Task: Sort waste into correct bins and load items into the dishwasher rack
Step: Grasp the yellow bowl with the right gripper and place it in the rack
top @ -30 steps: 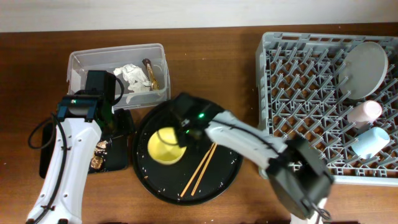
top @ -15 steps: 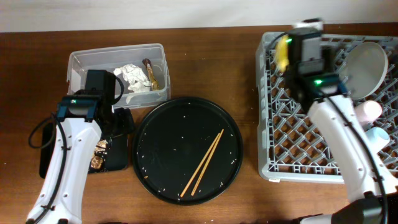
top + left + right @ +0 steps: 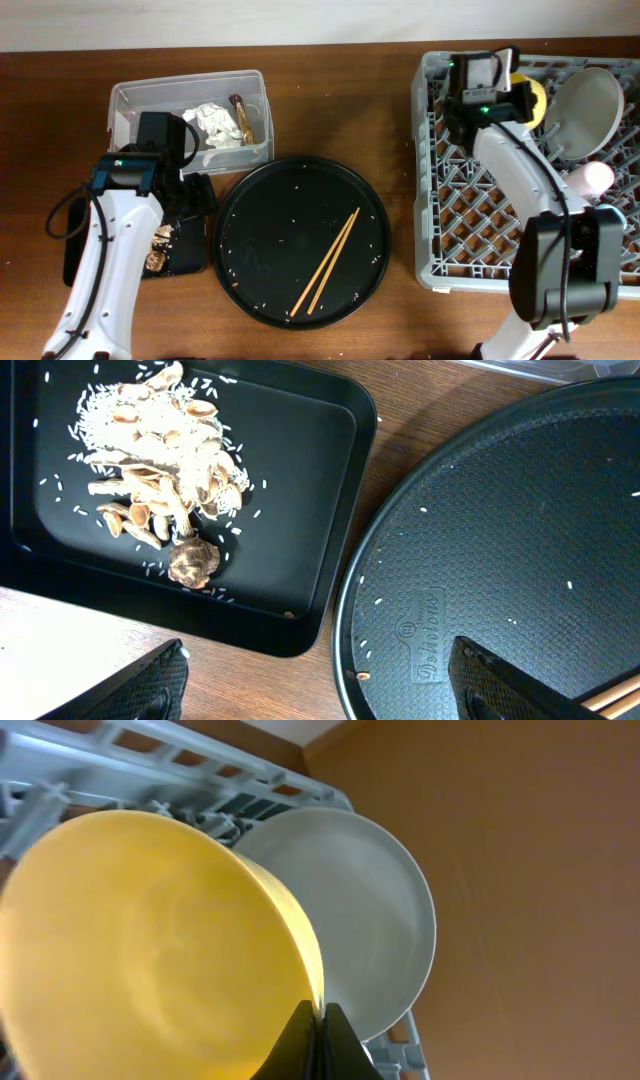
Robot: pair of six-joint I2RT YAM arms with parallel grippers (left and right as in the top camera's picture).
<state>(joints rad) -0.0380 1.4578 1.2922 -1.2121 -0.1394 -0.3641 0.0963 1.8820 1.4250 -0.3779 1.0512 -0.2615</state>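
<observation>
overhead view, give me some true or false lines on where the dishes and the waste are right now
1. The chopsticks lie on the round black tray. True.
2. The yellow bowl sits on the round black tray. False: the right gripper holds it by its rim over the dishwasher rack, beside the plate.
3. The tissue is in the clear tub. True.
4. The left gripper is shut on food scraps. False: it is open and empty, and the scraps lie in the small black tray.
</observation>
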